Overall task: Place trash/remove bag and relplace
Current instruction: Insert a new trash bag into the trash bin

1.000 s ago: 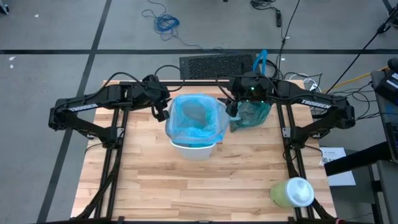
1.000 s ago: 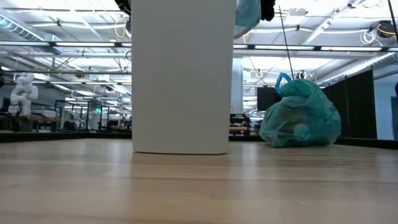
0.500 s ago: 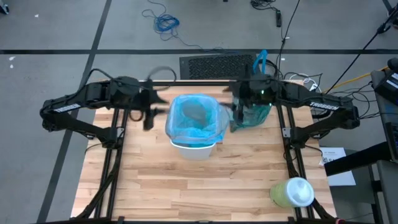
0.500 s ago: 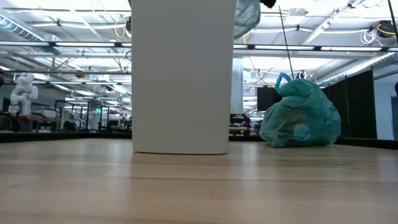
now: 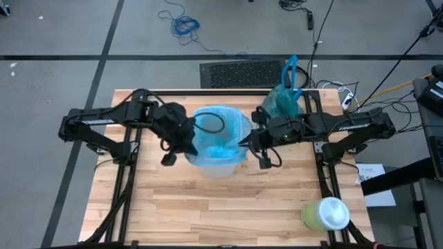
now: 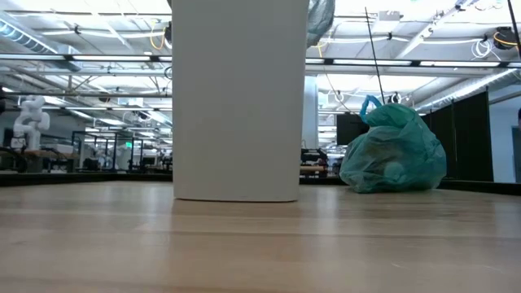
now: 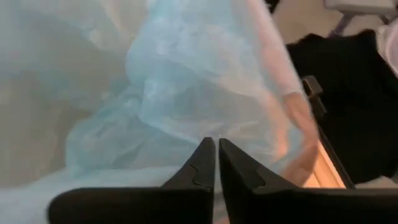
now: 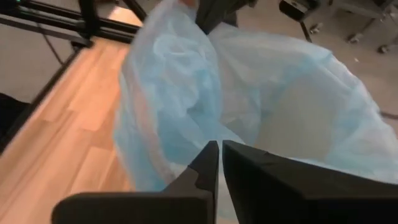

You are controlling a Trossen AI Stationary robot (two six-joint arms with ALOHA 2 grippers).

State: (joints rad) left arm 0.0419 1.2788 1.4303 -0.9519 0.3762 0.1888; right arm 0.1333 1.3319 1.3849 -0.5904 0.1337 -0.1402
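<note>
Moved since earlier frame: both arms have been moved at the white bin (image 5: pixel 216 168); the left tool (image 5: pixel 185 146) and right tool (image 5: pixel 247 142) have been brought from close by its back corners toward the front, along opposite sides of its rim, and both sets of fingers have been closed.
Left tool: shown shut in its wrist view (image 7: pixel 216 163), tips pressed together just in front of the pale blue bag (image 7: pixel 186 87); whether film is pinched cannot be told.
Right tool: likewise shut (image 8: pixel 220 163), tips at the blue film (image 8: pixel 205 81); a grip is not confirmed.
Done: the full teal bag (image 5: pixel 282 104) has been taken out and set on the table (image 5: pixel 228 214) behind the right tool; the blue replacement bag (image 5: pixel 219 133) is draped in the bin.
Left: judged to be only seating the liner edge over the rim.
High view only: both arms, a green container (image 5: pixel 325 214) at the table corner.
Low view only: the teal bag (image 6: pixel 392 150) resting on the table, knotted, beside the bin (image 6: pixel 238 98); no tool shown.
</note>
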